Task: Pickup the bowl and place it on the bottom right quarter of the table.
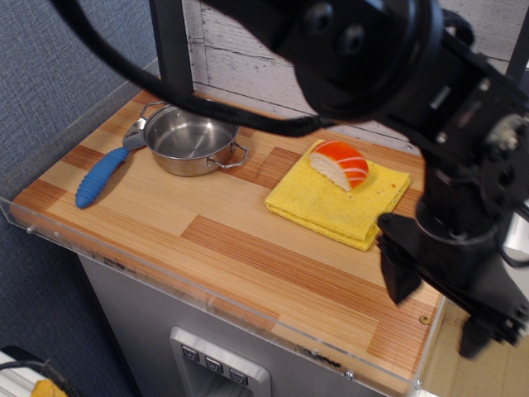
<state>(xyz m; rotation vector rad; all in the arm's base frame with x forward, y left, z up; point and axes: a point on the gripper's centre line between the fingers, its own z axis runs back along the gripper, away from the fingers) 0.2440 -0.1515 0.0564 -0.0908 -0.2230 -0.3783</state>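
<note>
The shiny steel bowl (192,141) with two wire loop handles stands upright and empty at the back left of the wood-plank table (248,248). My gripper (436,302) hangs over the table's front right corner, far to the right of the bowl. Its two black fingers (398,263) stand apart with nothing between them. The thick black arm and a cable cross the top of the view and hide part of the back of the table.
A blue-handled metal spoon (103,176) lies just left of the bowl. A folded yellow cloth (331,205) with an orange-and-white sushi piece (340,164) on it lies at the right middle. Clear acrylic (124,263) edges the table.
</note>
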